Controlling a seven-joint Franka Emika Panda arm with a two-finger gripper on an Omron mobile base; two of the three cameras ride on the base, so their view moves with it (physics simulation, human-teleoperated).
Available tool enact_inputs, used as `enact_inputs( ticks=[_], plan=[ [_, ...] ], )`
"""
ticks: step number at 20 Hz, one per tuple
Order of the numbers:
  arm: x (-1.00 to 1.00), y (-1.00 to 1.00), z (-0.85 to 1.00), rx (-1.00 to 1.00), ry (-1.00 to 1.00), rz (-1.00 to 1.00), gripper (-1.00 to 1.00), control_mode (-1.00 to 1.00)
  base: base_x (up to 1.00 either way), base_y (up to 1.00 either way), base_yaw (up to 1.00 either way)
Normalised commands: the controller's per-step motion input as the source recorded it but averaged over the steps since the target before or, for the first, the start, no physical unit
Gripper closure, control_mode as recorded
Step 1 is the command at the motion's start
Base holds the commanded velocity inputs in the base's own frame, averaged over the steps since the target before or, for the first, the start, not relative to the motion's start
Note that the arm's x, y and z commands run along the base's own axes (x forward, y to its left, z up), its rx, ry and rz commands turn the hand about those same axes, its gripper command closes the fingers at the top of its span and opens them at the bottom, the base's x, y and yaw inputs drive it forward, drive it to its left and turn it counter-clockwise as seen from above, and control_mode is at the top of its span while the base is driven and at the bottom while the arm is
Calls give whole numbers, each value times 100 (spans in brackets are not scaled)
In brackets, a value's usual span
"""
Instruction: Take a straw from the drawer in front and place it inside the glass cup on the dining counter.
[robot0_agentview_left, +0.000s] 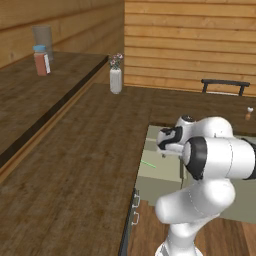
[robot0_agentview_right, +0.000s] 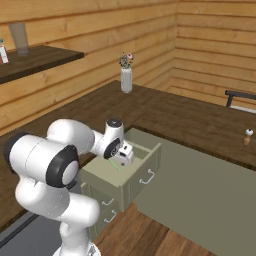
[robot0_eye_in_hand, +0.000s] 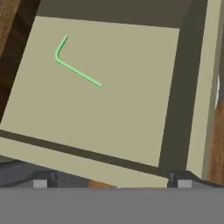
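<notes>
The drawer (robot0_eye_in_hand: 109, 113) stands pulled out so the straw (robot0_eye_in_hand: 76, 70) (bent, upper left of the hand view) lies reachable; jaws spread wide above it, holding nothing.

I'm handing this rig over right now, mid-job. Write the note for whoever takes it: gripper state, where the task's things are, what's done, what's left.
Gripper: open, holding nothing, hanging above the open drawer.
Straw: green, bent near one end, lying flat on the drawer floor, apart from the fingertips.
Done: drawer pulled out, hand positioned over it.
Left: lower onto the straw, grip it, lift it out, carry it to the glass cup on the dining counter and drop it in. I can pick out the cup in both base views, upper left, next to the spice jar.
</notes>
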Motion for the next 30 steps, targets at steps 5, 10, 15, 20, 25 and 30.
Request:
enact_inputs(
  ticks=[5,10,15,20,25,30],
  plan=[
    [0,-15,-35,-6,7,-14,-100,-100,0,0,0],
    [0,-43,-36,-3,9,-13,-100,-100,0,0,0],
    [0,-54,-35,-2,7,-11,-100,-100,0,0,0],
    [0,-56,-26,-2,3,-9,-100,-100,0,0,0],
    [0,-56,-31,-4,2,-9,-100,-100,0,0,0],
    [-1,-98,-42,-7,1,-11,-100,-100,0,0,0]
  ],
)
